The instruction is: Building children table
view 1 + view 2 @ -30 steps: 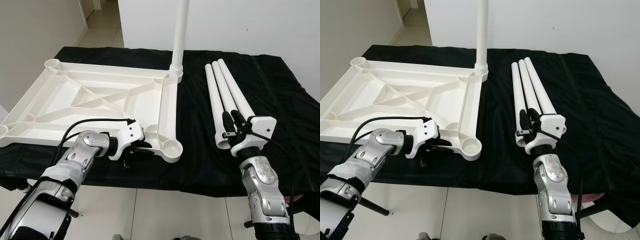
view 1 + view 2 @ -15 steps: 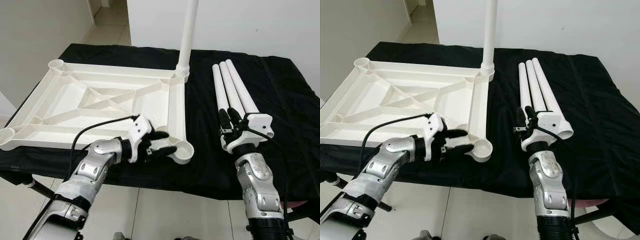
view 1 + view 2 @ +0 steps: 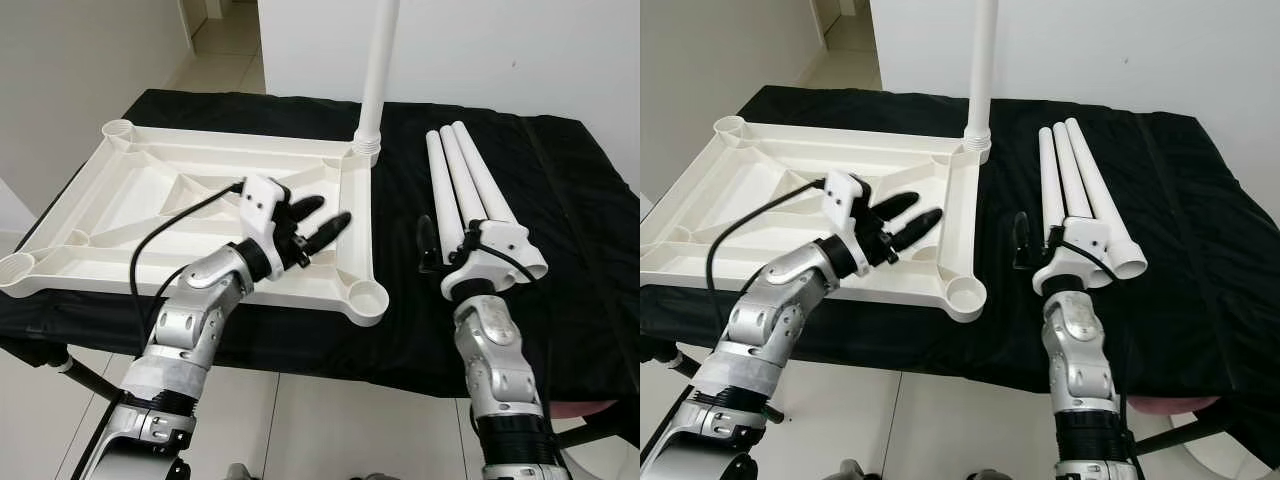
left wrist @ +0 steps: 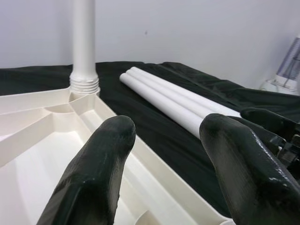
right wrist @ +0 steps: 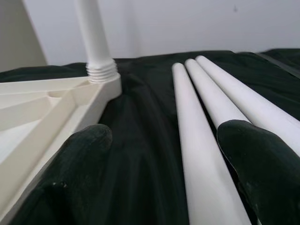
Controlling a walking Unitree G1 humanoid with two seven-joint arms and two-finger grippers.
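One leg stands fitted in the upturned tabletop; three legs remain loose, both grippers wide and empty.

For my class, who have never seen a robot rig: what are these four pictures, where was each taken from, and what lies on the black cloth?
A humanoid robot with two silver arms is building a children's table. Two pictures come from the stereo camera on its head, looking down; the other two come from cameras on its wrists, looking along each hand's two black fingers. On the black-draped table lies the white plastic tabletop, upside down, ribs showing, with one white tube leg already standing upright in a far corner socket. Beside it lie three loose white tube legs, side by side. The left hand hovers open over the tabletop; the right hand is open at the near ends of the loose legs. Neither holds anything.
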